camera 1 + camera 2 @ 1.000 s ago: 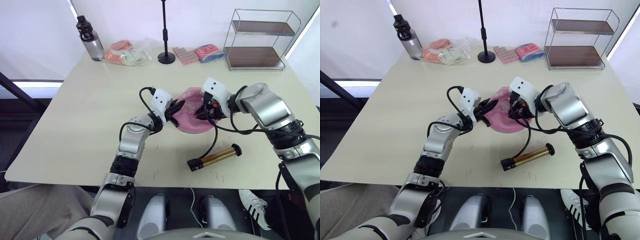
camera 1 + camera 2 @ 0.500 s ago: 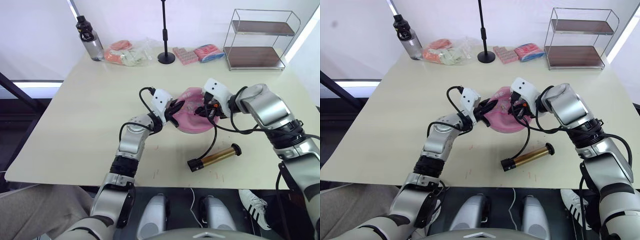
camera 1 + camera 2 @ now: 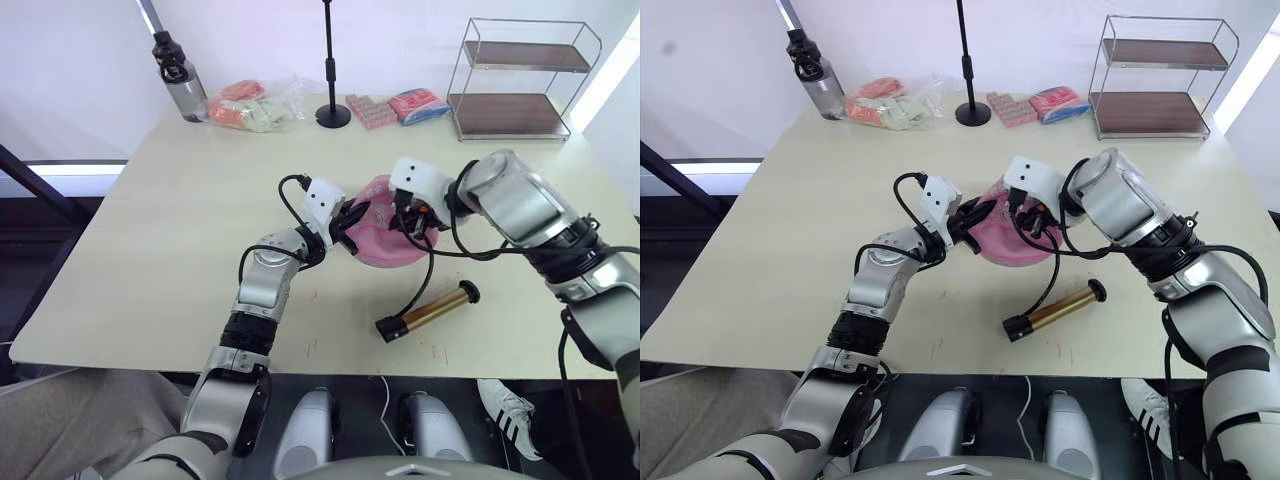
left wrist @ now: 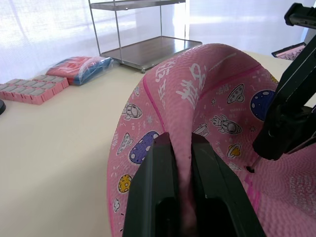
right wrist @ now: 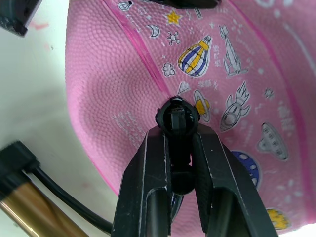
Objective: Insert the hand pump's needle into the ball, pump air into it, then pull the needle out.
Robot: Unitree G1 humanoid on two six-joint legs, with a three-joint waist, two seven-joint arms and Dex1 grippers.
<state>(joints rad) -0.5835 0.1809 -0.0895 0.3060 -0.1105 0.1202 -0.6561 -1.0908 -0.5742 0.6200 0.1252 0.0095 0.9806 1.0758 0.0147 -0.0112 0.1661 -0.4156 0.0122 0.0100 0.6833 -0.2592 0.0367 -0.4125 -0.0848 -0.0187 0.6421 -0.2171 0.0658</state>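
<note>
Both hands engaged at the ball mid-counter: left hand pinched on a fold of its rim, right hand clamped on the hose end over the pink skin, pump lying just beside; advisable to keep fold taut, press straight at valve.

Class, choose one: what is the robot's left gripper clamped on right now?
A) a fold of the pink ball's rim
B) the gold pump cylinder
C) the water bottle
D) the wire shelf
A: in the left wrist view, the left gripper pinches a raised fold of the ball between its two black fingers.
</note>
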